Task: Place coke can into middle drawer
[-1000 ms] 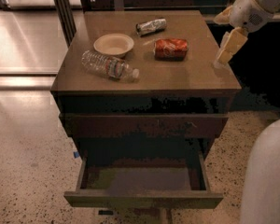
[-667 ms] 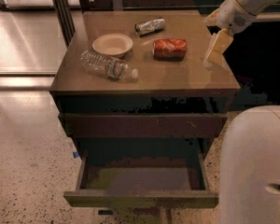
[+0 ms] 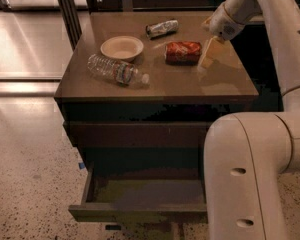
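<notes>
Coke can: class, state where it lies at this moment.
Camera view: the coke can lies on its side on the cabinet top, between the white bowl on its left and the gripper close on its right.

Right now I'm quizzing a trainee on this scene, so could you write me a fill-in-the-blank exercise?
The small red-orange coke can lies on the brown cabinet top, right of the round white ___. The robot's pale hand is beside that can, on its ___ side in the picture. The wide dark-brown middle drawer is ___, not shut.
Missing words: bowl; right; open.
</notes>
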You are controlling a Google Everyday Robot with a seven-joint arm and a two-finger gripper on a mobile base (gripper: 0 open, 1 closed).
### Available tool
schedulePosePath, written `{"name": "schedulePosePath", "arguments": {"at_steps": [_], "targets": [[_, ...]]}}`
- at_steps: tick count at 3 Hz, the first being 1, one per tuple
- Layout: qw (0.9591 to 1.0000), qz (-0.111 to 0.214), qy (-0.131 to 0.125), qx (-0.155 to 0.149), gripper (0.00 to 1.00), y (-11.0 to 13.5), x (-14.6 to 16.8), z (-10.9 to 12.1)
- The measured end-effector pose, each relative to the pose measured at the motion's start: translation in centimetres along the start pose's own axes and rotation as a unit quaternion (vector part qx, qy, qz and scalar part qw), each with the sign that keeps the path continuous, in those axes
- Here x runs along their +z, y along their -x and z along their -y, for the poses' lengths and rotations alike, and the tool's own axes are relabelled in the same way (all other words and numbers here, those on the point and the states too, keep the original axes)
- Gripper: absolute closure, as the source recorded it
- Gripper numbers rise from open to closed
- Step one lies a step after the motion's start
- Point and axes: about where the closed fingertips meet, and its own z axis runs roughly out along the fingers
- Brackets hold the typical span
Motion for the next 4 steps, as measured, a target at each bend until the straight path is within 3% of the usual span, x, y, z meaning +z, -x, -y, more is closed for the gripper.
{"name": "schedulePosePath", "arguments": {"at_steps": [2, 4], "targets": [[0.9996, 0.011, -0.025, 0.01, 0.0, -0.7, 0.0, 1.2], [0.9989, 0.045, -0.008, -0.005, 0.0, 0.8, 2.6, 1.2]]}}
